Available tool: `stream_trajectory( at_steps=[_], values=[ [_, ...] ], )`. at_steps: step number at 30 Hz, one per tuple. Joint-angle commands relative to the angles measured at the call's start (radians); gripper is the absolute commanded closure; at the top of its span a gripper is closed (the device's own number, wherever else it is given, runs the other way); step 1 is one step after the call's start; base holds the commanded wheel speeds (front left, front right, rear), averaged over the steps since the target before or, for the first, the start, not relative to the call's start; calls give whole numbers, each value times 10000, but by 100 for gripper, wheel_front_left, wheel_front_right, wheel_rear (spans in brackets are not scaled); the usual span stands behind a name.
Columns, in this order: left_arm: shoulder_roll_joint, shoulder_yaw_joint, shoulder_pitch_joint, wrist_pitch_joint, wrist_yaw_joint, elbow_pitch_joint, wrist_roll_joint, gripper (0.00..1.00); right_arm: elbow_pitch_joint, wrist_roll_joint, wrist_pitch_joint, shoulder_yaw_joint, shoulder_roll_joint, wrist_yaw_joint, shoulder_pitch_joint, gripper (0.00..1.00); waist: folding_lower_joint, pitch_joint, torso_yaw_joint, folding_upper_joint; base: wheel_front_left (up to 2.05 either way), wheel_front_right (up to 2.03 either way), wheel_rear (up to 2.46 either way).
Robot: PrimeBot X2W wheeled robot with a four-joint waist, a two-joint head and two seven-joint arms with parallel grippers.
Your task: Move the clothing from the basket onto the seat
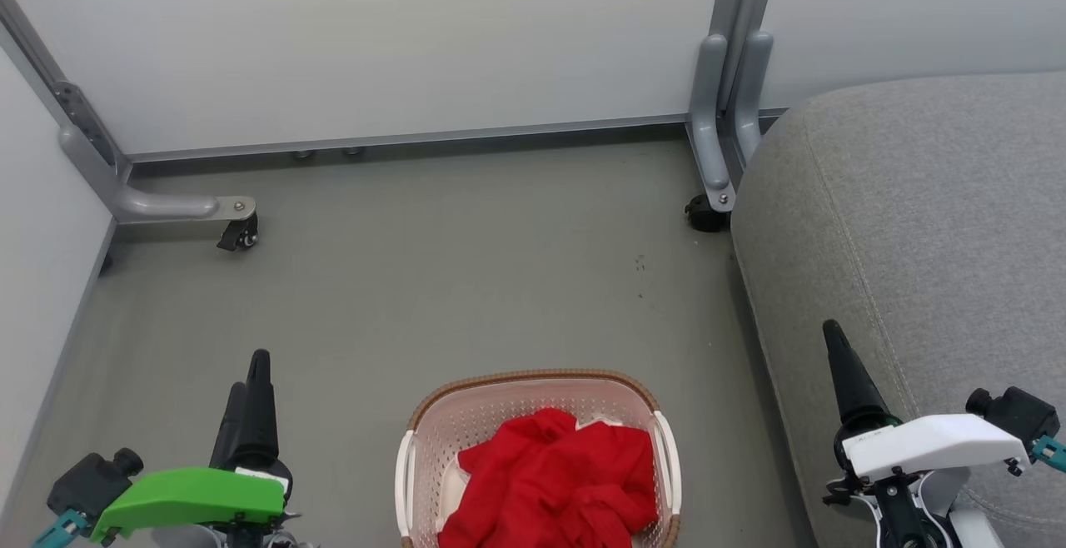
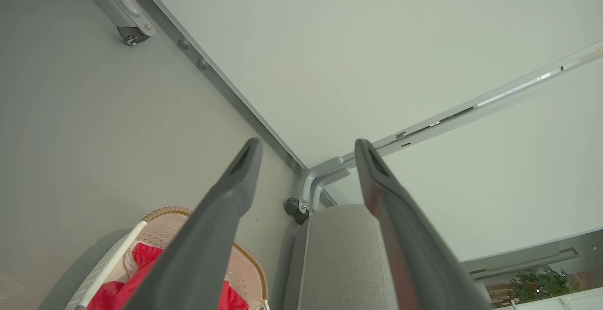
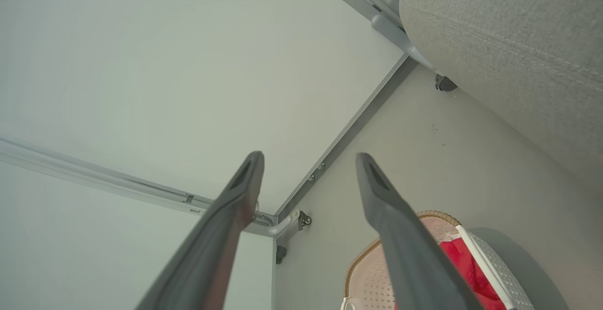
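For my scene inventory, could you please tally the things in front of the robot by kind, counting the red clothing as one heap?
basket: 1
heap of red clothing: 1
grey seat: 1
castor wheels: 2
claws, both open, left claw and right claw: 2
Total: 7

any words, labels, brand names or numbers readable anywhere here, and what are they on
No text here can be read.
Small mark on the right tool's white cover: too small to read.
White sticker by the left tool's green cover: blurred.
Folds of the clothing in the basket: no lettering showing.
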Motion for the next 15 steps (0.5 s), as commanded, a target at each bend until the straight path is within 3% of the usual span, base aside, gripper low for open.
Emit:
stream_trajectory(
  at_steps=[1,15],
  values=[
    [51,-61,-26,-122,-1,-238,471,0,-217,-445,-117,76,-51,5,-41,0,0,-5,6,0,0,0,0],
    [67,-478,183,-621,175,-632,2643,0,-505,-2531,-616,427,-68,6,159,0,0,-57,71,0,0,0,0]
  ],
)
